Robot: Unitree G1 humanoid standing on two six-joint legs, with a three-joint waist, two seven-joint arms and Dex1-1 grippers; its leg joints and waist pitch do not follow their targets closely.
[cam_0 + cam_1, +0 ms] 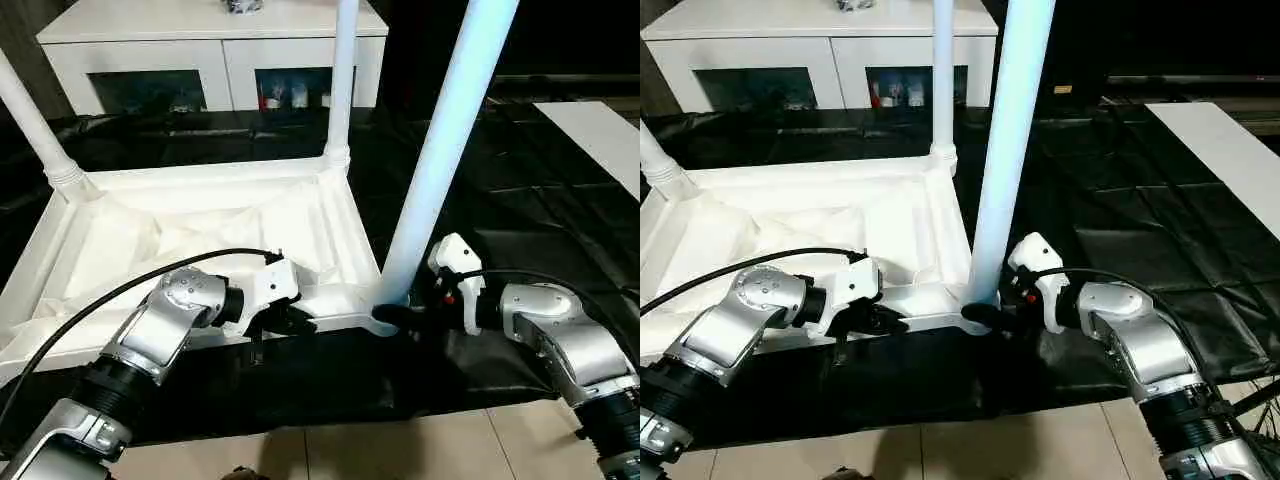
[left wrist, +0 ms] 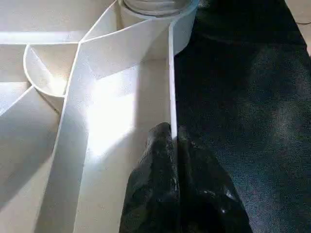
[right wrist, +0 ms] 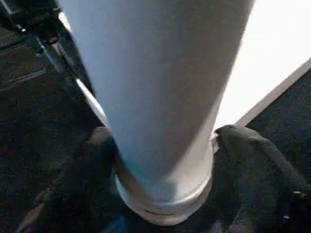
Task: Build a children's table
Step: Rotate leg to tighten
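Left end effector (image 1: 296, 322) pinches tabletop (image 1: 200, 230) rim | right end effector (image 1: 392, 315) straddles white tapered leg (image 1: 440, 160)

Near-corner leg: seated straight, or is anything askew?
The near-right leg leans away from the tabletop, while the far-right leg stands nearly upright. Its base sits at the corner socket, with the right gripper jaws around it. The far-left leg also splays outward.

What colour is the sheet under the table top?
Black sheet, seen best in the right eye view.
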